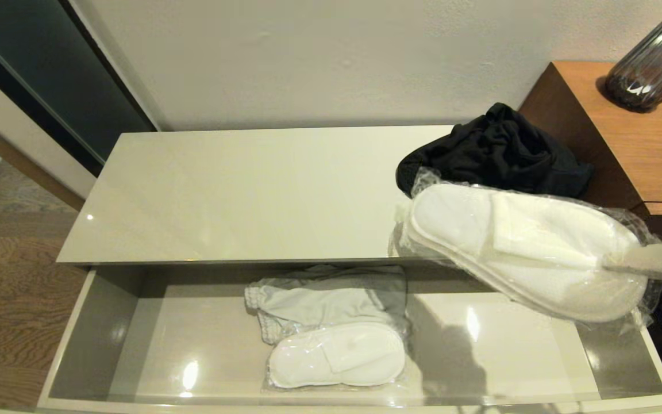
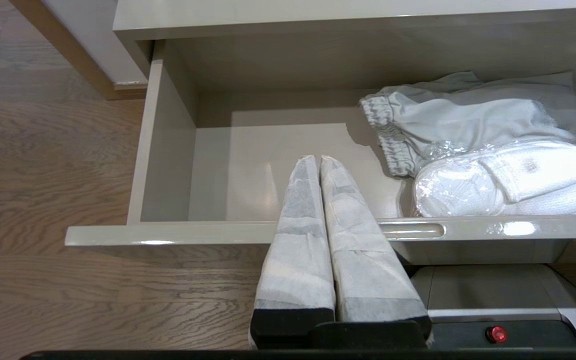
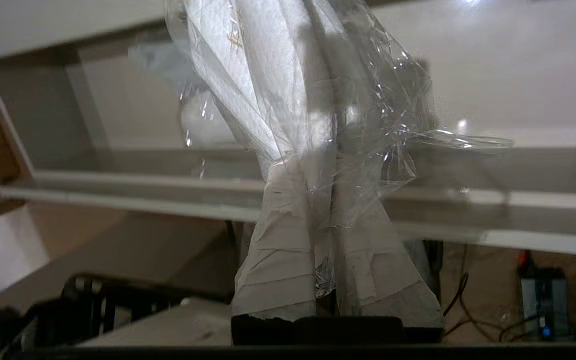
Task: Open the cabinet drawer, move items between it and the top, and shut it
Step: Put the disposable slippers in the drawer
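- A plain pale wall (image 1: 308, 57) is seen behind a low cabinet whose long glossy beige-cream top (image 1: 239, 195) lies bare on its left side; a taller brown wooden unit (image 1: 641, 144) stands at the right.
- The long, shallow beige cabinet drawer (image 1: 95, 339) is pulled fully out, so its contents are exposed for reaching.
- A light grey garment with an elastic band (image 1: 325, 299) and a clear-wrapped pair of flat white slippers (image 1: 337, 362) are left inside, touching.
- A crumpled black cloth garment (image 1: 497, 152) rests on the top's right end.
- A second wrapped pair of white slippers (image 1: 526, 247) is pinched at its end by the right gripper (image 3: 333, 165), held above the drawer's right part, presumably in transfer.
- The left gripper (image 2: 319, 160) is parked before the drawer front, jaws pressed together on nothing.
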